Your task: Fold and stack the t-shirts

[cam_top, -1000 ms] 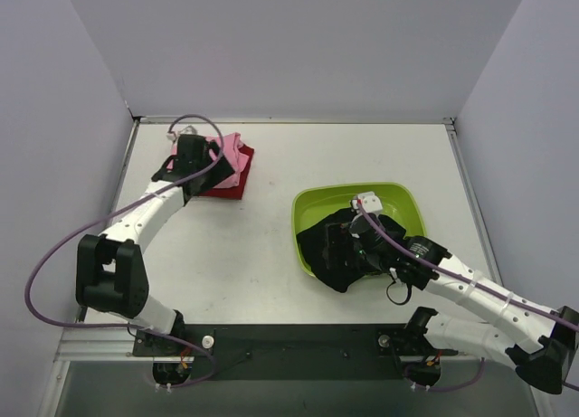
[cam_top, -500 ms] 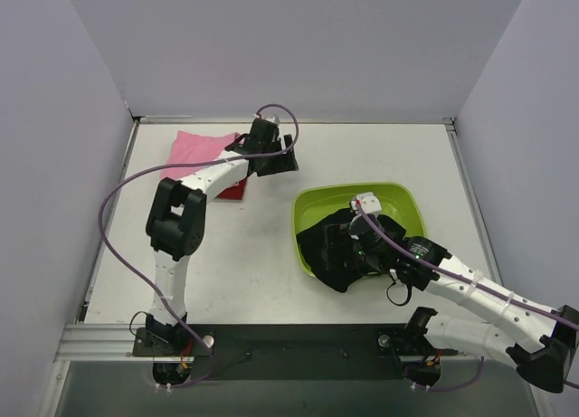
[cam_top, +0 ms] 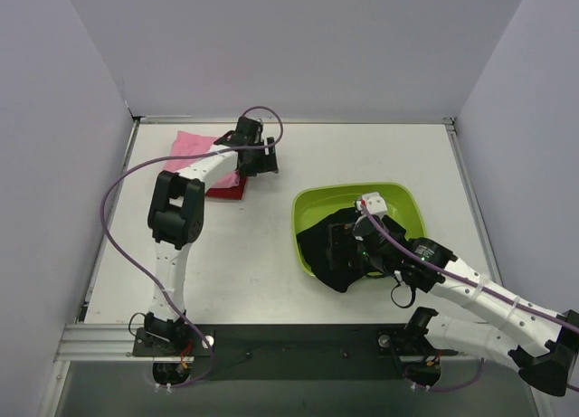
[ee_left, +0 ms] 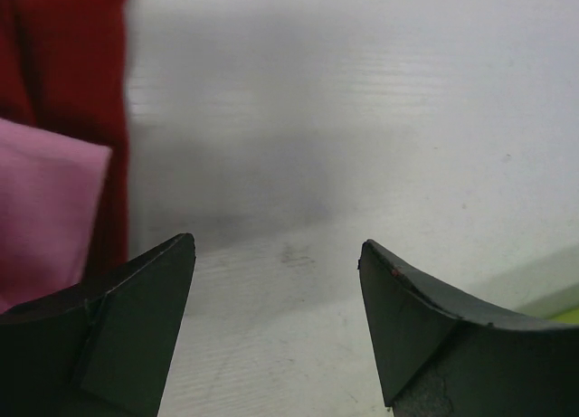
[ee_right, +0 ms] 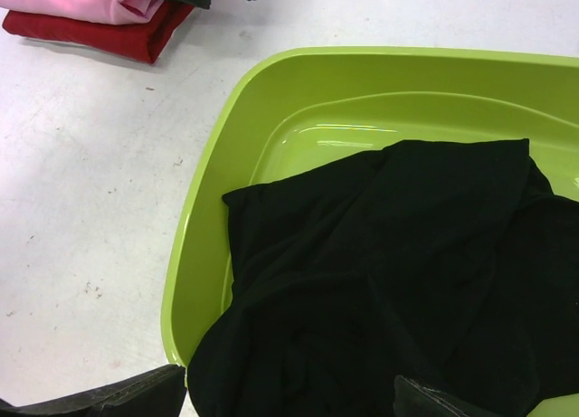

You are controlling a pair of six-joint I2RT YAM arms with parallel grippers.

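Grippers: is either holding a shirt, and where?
Nothing held: left gripper open over the table beside the dark red shirt; right gripper open above the black shirt in the tub.

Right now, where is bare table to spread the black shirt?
Bare table lies near front, between left arm and lime-green tub; another strip behind the tub. Crowded: far-left corner, pink shirt on dark red shirt, left pincer beside them.
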